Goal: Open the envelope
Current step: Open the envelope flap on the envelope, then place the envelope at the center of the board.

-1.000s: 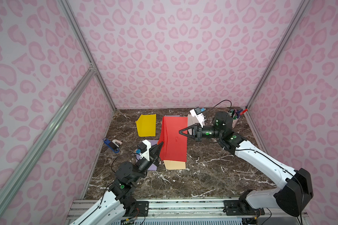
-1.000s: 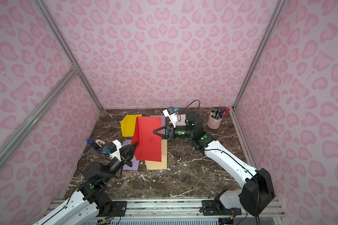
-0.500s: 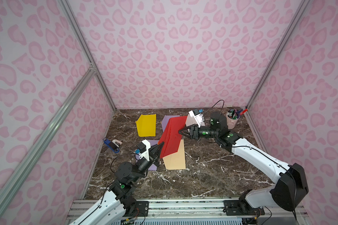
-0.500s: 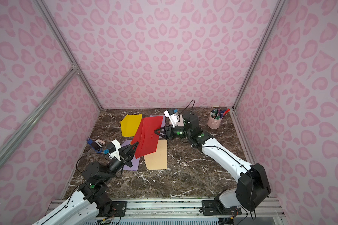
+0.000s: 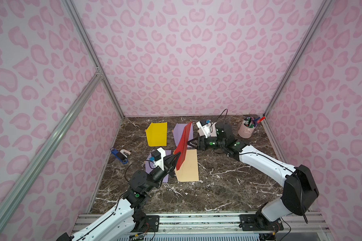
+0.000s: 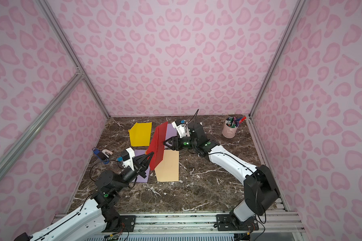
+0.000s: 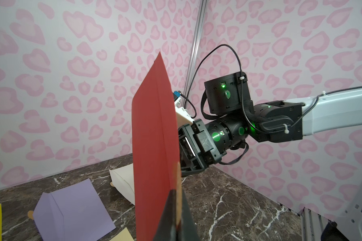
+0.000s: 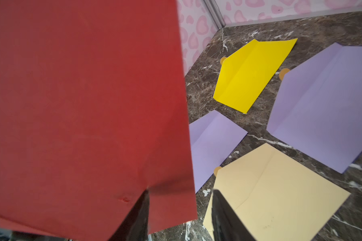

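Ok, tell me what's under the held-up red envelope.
Below the red envelope, a tan envelope lies flat on the marble table, with a lavender envelope farther back. Parts of both are hidden behind the red sheet.

The red envelope [image 5: 183,144], yellow envelope [image 5: 157,134], lilac envelope [image 5: 178,133] and tan envelope [image 5: 188,167] contrast with a brown veined table [image 5: 217,183].

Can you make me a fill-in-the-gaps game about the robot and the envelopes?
The left pincer holds up an envelope coloured ___.
The right pincer has its jaws ___.
The pens stand in a cup coloured ___.
Missing words: red, open, pink.
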Motion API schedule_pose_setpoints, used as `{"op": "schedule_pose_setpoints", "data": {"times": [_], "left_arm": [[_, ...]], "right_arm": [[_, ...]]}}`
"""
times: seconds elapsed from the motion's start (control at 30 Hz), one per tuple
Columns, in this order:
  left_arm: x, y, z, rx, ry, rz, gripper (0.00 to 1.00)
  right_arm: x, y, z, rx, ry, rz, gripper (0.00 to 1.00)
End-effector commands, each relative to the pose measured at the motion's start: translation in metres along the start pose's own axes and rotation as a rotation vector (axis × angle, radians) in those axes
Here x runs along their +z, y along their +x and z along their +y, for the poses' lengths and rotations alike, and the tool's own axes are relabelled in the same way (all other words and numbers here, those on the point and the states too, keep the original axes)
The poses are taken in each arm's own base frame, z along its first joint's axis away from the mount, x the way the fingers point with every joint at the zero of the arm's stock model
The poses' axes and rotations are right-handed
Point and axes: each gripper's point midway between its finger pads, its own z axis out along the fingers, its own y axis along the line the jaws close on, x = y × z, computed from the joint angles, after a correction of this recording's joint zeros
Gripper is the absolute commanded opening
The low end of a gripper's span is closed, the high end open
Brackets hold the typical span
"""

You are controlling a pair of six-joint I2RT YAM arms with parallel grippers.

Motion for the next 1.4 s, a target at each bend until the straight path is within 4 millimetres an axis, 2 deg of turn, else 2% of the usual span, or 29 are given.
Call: {"op": "schedule_pose_setpoints", "data": {"times": [0.0,0.07,0.13,0.23,0.3,0.4,0.5,0.67,1.0,1.23,1.37], "left_arm": [[0.003,-0.012,0.001,-0.027,-0.008,-0.048,0.05],[0.005,-0.009,0.008,-0.047,-0.047,-0.042,0.05],[0.011,-0.003,0.014,-0.076,-0.071,-0.022,0.05],[0.022,0.009,0.017,-0.131,-0.077,0.016,0.05],[0.030,0.017,0.020,-0.183,-0.084,0.036,0.05],[0.046,0.033,0.026,-0.263,-0.104,0.087,0.05],[0.059,0.046,0.029,-0.357,-0.104,0.104,0.05],[0.077,0.075,0.037,-0.543,-0.138,0.127,0.04],[0.118,0.137,0.001,-0.823,-0.085,0.196,0.05],[0.113,0.198,-0.012,-0.986,-0.160,0.270,0.04],[0.107,0.223,-0.012,-1.052,-0.205,0.281,0.04]], "right_arm": [[-0.008,-0.006,-0.014,-0.032,0.117,-0.025,0.49],[-0.024,-0.006,-0.036,-0.036,0.283,-0.044,0.49],[-0.047,-0.006,-0.062,-0.032,0.469,-0.064,0.49],[-0.081,-0.008,-0.080,-0.023,0.622,-0.118,0.49],[-0.101,-0.011,-0.083,-0.027,0.679,-0.170,0.50],[-0.129,-0.019,-0.079,-0.042,0.742,-0.252,0.56],[-0.146,-0.023,-0.074,-0.056,0.772,-0.291,0.56],[-0.151,-0.022,-0.069,-0.058,0.765,-0.302,0.57],[-0.153,-0.016,-0.066,-0.049,0.740,-0.308,0.56],[-0.156,-0.012,-0.061,-0.038,0.710,-0.324,0.56],[-0.154,-0.008,-0.058,-0.028,0.684,-0.323,0.56]]}}
